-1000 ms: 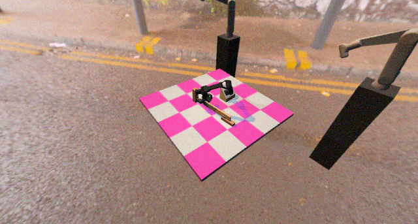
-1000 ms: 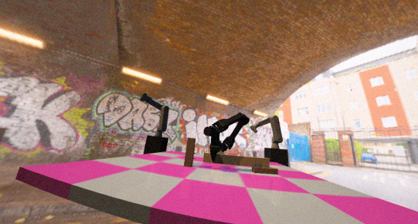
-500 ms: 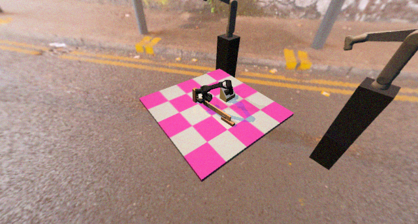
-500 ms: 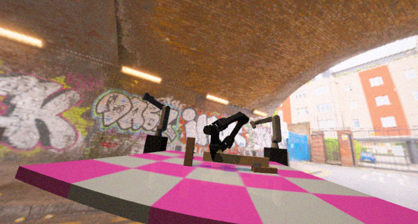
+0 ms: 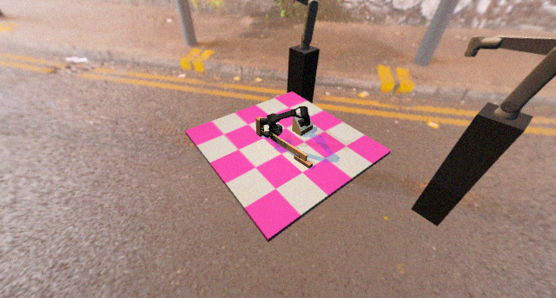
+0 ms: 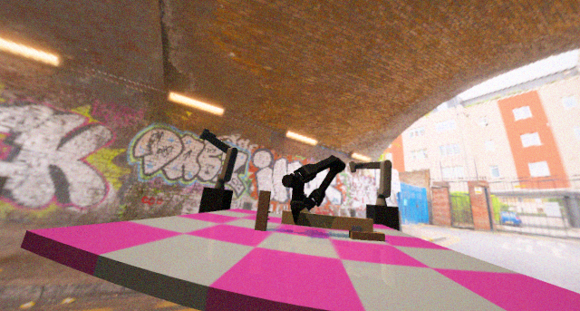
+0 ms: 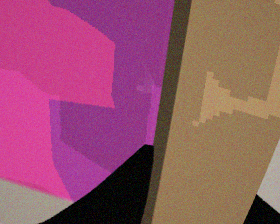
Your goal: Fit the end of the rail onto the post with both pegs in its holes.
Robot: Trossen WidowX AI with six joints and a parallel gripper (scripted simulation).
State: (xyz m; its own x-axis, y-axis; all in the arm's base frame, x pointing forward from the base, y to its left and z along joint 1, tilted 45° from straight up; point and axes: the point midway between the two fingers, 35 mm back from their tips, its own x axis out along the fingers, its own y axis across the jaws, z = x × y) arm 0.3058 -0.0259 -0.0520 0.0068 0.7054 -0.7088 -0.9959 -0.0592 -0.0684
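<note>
The long wooden rail (image 5: 288,147) (image 6: 344,222) (image 7: 216,110) looks close to level, its near end raised off the table. My gripper (image 5: 269,134) (image 6: 296,219) (image 7: 173,157) is shut on the rail near that end. The far end is at the low footboard block (image 5: 303,161) (image 6: 368,236); its exact seating in the bracket is too small to tell. The upright wooden post (image 5: 259,127) (image 6: 262,211) stands beyond the near end. A gap shows between rail and post in the exterior view, with a small peg sticking out. The holes are hidden.
A wedge-shaped block (image 5: 301,128) is by the arm's base, behind the rail. The table (image 5: 268,211) (image 6: 290,270) is pink and white checked. Two other arms stand on dark pedestals (image 5: 302,72) (image 5: 473,163) off the table.
</note>
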